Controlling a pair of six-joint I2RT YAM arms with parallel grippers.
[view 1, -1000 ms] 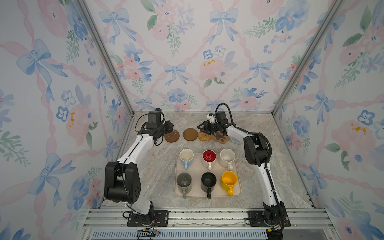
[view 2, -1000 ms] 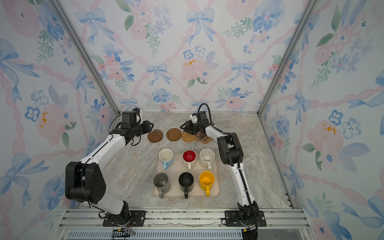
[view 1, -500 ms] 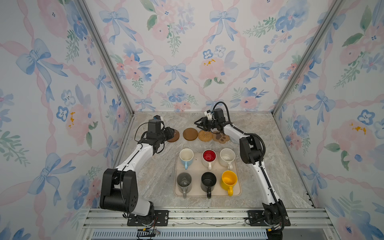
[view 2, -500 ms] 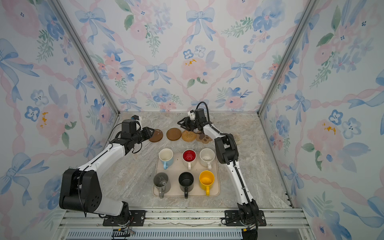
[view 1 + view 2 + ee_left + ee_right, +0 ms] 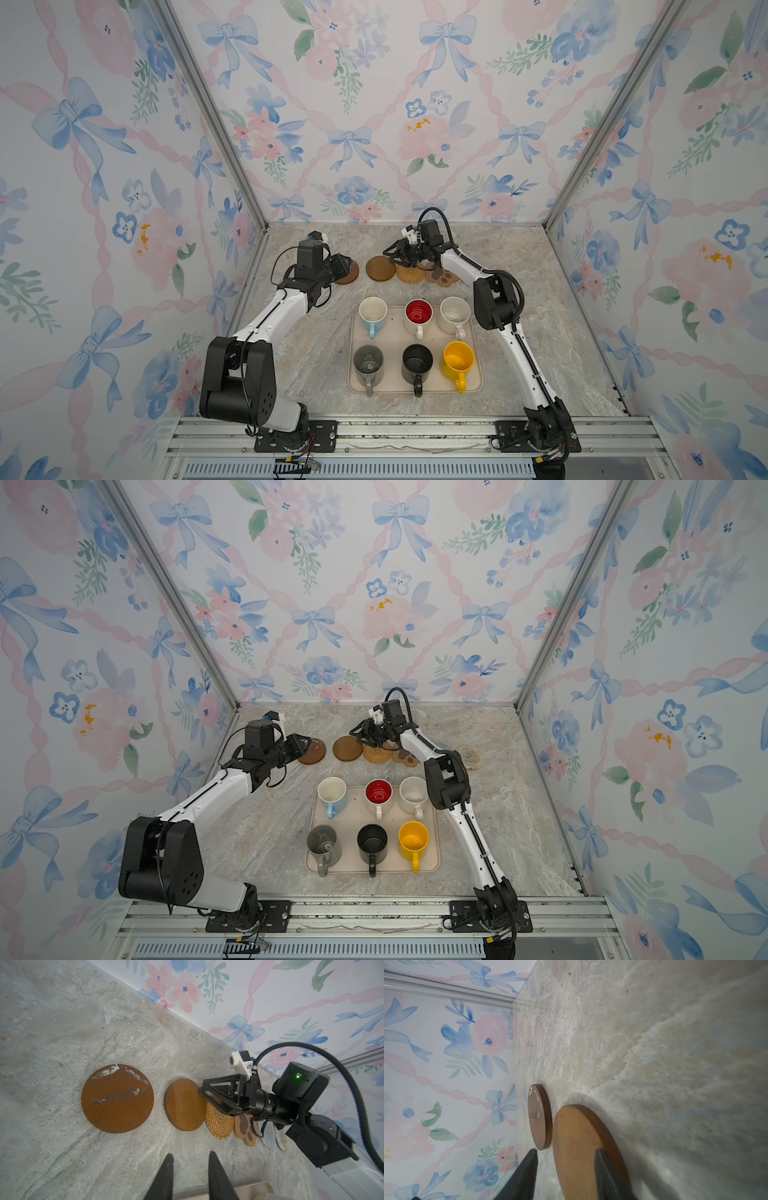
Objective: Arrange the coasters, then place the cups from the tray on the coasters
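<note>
At far edge of tabletop: right gripper partly open, empty, low over second brown disc, rattan round just right of it; seemingly spacing crowded row. Left gripper narrow, empty, by scuffed brown disc. Mugs on tray, nearer.

We see marble-look tabletop, grey-beige, pale veins, few dark specks. Three walls stand around it, papered alike: back wall, left wall, right wall. We note blue bows, pink twisted ribbons, pink and blue flowers, green leaves on white ground. Left aluminium corner post and right aluminium corner post slant up from tabletop's rear corners. Along near edge we see slotted aluminium rail; below it, vent grille. In wrist views, same wallpaper rises straight from tabletop edge.
</note>
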